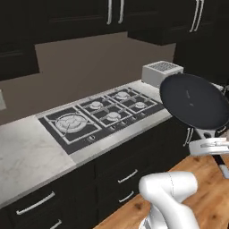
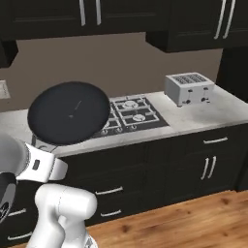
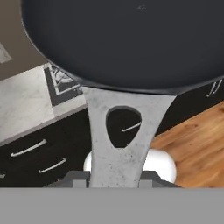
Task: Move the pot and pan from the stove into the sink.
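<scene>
The black pan (image 1: 193, 99) hangs in the air, tilted, in front of the counter and to the right of the stove (image 1: 100, 115). My gripper (image 1: 209, 144) is shut on its grey handle (image 3: 119, 140), which has an oval hole. In the hand view the pan (image 3: 127, 39) spreads across the top, with the gripper (image 3: 116, 178) clamped on the handle's base. In the right base view the pan (image 2: 68, 112) covers the left part of the stove (image 2: 134, 112). No cookware stands on the burners. The pot and the sink are out of view.
A silver toaster (image 1: 162, 71) (image 2: 189, 88) stands on the marble counter (image 1: 27, 154) right of the stove. Dark drawers and cabinet doors (image 2: 208, 164) run below the counter, dark cabinets hang above, and the floor (image 1: 205, 188) is wood.
</scene>
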